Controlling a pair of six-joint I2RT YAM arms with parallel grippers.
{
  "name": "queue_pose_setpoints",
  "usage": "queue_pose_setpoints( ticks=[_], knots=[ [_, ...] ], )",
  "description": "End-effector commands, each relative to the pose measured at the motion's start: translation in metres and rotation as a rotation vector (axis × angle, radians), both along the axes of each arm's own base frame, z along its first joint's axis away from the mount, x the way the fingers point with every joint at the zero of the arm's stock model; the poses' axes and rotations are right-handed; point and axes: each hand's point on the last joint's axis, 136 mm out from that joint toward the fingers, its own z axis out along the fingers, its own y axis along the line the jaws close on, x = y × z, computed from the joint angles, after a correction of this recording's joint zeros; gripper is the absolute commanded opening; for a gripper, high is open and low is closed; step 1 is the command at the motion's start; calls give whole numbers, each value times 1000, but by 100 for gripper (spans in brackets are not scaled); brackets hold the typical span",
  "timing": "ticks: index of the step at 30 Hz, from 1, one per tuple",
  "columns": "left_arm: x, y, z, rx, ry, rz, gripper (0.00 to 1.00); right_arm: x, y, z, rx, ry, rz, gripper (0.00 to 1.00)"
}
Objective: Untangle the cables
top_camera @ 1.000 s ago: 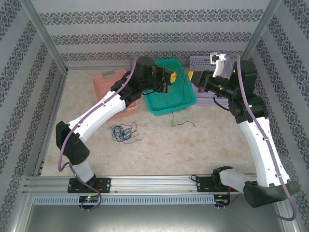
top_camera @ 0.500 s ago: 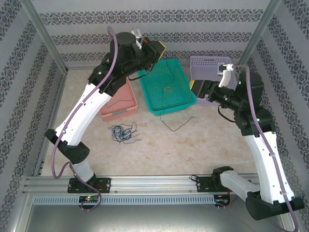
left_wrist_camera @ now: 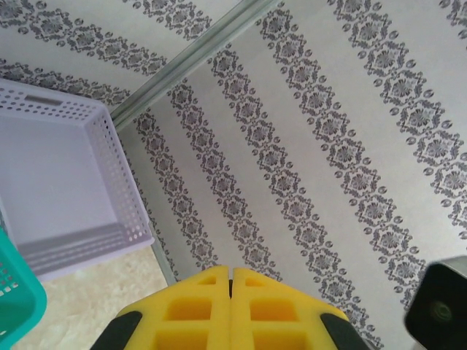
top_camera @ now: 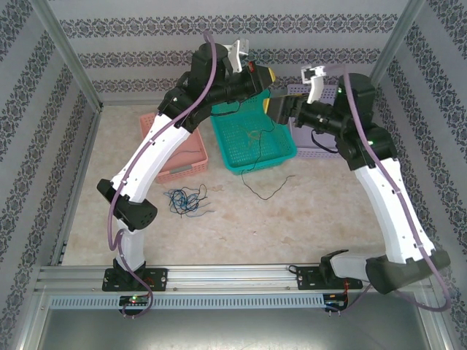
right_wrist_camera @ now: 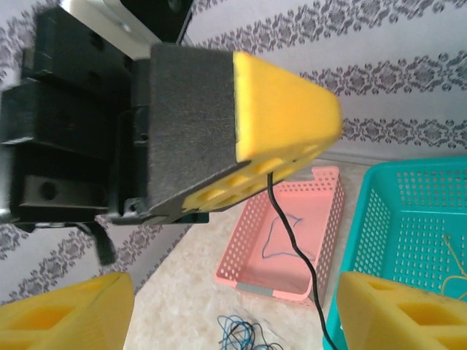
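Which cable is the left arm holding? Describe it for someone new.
Find the middle, teal basket. The left end effector above it pinches a black cable whose tail lies before the basket. Unlike the tangle to its left, it is one lone strand.

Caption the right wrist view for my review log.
Shut left gripper dangles a hair-thin black cable between the open right gripper fingers; pink perforated plastic basket and teal perforated basket below.

The black cable (right_wrist_camera: pixel 295 245) and the tangle of cables (right_wrist_camera: pixel 244 334) ran off the right wrist view's bottom edge. From above, the right arm (top_camera: pixel 379 182) hid much of the purple basket (top_camera: pixel 315 146); the wire (top_camera: pixel 255 135) in the teal basket (top_camera: pixel 241 152) was thin and light tan.
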Motion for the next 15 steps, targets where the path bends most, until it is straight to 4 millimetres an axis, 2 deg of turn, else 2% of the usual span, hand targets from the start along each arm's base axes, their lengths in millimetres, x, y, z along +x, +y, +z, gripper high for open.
queue_pose_setpoints(
  ticks=[1, 6, 8, 11, 13, 15],
  knots=[
    [-14, 5, 28, -26, -75, -46, 0, 7, -1, 5, -63, -71, -37, 72],
    [-15, 4, 28, -34, -67, -55, 0, 30, -6, -17, -130, -59, -112, 66],
    [-14, 3, 25, -35, -55, -59, 0, 36, -4, -17, -123, -60, -112, 52],
    [-14, 2, 23, -34, -44, -59, 0, 41, -2, -12, -105, -62, -116, 21],
    [-13, 3, 24, -32, -47, -49, 0, 45, -8, -10, -111, -59, -153, 0],
    [-11, 8, 27, -32, -54, -20, 3, 47, -21, -6, -107, -64, -213, 0]
  ],
)
